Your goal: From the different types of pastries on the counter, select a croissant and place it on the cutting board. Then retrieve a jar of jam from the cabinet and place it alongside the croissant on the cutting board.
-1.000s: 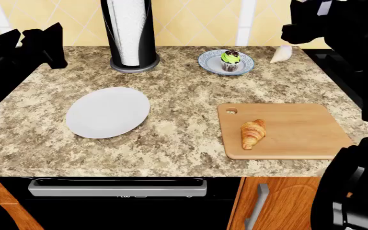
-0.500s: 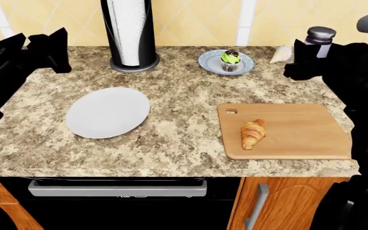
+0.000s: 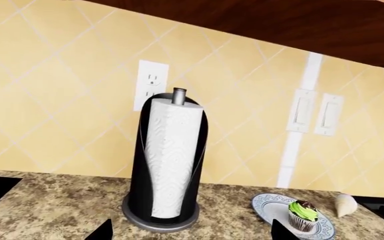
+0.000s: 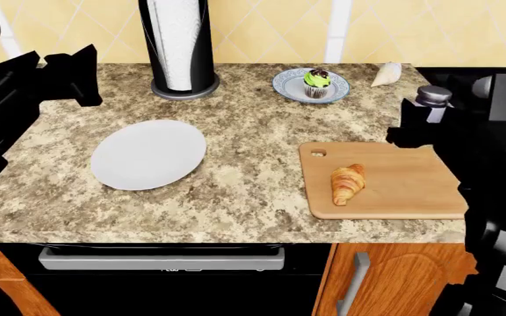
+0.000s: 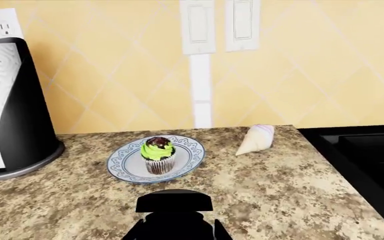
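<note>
The golden-brown croissant (image 4: 347, 184) lies on the light wooden cutting board (image 4: 402, 191) at the counter's (image 4: 253, 138) front right. My right gripper (image 4: 418, 122) is shut on the jar of jam (image 4: 432, 97), whose silvery lid shows above the fingers. It hangs over the board's far right corner. In the right wrist view the jar (image 5: 174, 212) is a dark shape between the fingers (image 5: 220, 233) of the gripper (image 5: 174, 234). The green-frosted cupcake (image 4: 316, 81) sits on a small patterned plate at the back. My left gripper (image 4: 64, 72) is open over the counter's left edge, its fingertips (image 3: 102, 231) wide apart.
A round white plate (image 4: 147, 155) lies left of centre. A paper towel holder (image 4: 181, 49) stands at the back by the tiled wall. A pale shell (image 4: 387, 74) rests near the black stove (image 4: 468, 76) at right. Below the counter are an oven handle (image 4: 161, 258) and a cabinet door.
My right arm has come down and toward me with the jar, from the back right to just over the board's far corner. The left arm has shifted slightly.
</note>
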Available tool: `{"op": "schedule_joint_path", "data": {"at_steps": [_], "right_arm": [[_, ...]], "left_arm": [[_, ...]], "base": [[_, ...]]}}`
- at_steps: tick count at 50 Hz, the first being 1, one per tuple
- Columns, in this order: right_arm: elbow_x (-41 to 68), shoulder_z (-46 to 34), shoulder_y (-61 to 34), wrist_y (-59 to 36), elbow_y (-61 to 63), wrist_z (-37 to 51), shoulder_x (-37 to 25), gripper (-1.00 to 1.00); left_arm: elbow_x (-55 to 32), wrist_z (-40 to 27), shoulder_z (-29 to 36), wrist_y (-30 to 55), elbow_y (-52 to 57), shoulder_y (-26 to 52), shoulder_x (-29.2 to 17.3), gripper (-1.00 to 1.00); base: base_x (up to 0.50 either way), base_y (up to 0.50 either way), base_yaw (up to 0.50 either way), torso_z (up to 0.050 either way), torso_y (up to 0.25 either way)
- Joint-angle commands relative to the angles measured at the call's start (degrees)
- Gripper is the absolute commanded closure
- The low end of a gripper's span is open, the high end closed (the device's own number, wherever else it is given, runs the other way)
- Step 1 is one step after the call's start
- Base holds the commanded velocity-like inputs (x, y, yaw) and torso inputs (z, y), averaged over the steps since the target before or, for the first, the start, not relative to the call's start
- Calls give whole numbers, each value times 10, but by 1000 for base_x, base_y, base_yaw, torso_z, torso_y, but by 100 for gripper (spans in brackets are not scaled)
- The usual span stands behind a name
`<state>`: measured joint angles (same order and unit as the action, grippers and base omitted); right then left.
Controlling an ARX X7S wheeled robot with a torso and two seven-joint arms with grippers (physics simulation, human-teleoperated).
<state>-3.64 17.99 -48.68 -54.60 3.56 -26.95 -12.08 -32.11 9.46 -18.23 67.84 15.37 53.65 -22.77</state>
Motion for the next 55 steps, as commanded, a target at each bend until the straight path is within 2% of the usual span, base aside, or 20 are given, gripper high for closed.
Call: {"op": "schedule_joint_path", "data": {"at_steps": [1,22,55], "right_arm": [[3,17,11,59,-44,20,6,100],[7,20,8,137,-125,46,12,100],[-14,-21,-58,337,-393,89,-6,100]], "left_arm": [[0,-2,2,-3,-3,-1,-2,-100],[-3,-5,0,-8,-5,-4,-6,-100],[-7,-13,-1,-9,-4,-7,-13,-100]], "base": [[0,0,0,0,0],[0,0,0,0,1],[0,0,0,0,1]]}}
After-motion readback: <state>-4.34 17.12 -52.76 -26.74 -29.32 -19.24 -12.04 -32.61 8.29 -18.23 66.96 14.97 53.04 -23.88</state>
